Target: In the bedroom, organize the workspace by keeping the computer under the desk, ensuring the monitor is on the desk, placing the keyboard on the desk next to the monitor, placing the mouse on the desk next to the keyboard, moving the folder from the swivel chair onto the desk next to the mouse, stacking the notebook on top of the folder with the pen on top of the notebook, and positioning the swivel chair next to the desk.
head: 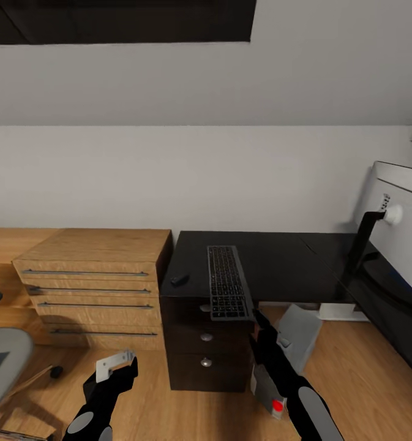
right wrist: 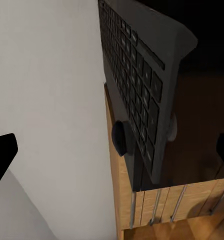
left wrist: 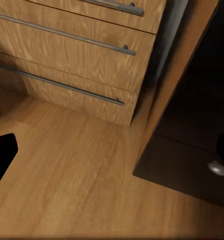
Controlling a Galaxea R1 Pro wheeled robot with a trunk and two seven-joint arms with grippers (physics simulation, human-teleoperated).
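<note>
Nearest, we note the left gripper (head: 121,364) low over the floor with fingers spread, and the right gripper (head: 259,320) likewise spread — just short of the keyboard (head: 227,282) overhanging the desk (head: 279,263); beyond, the mouse (head: 179,279).

A light wooden drawer chest (head: 95,288) with four long metal handles (head: 83,273) stands on a wood floor (head: 352,367) against a plain white wall (head: 199,177). A dark band, perhaps a window (head: 120,21), runs along the top of the wall. In the left wrist view, the chest's lower drawers (left wrist: 67,55) meet the floor (left wrist: 72,185).
</note>
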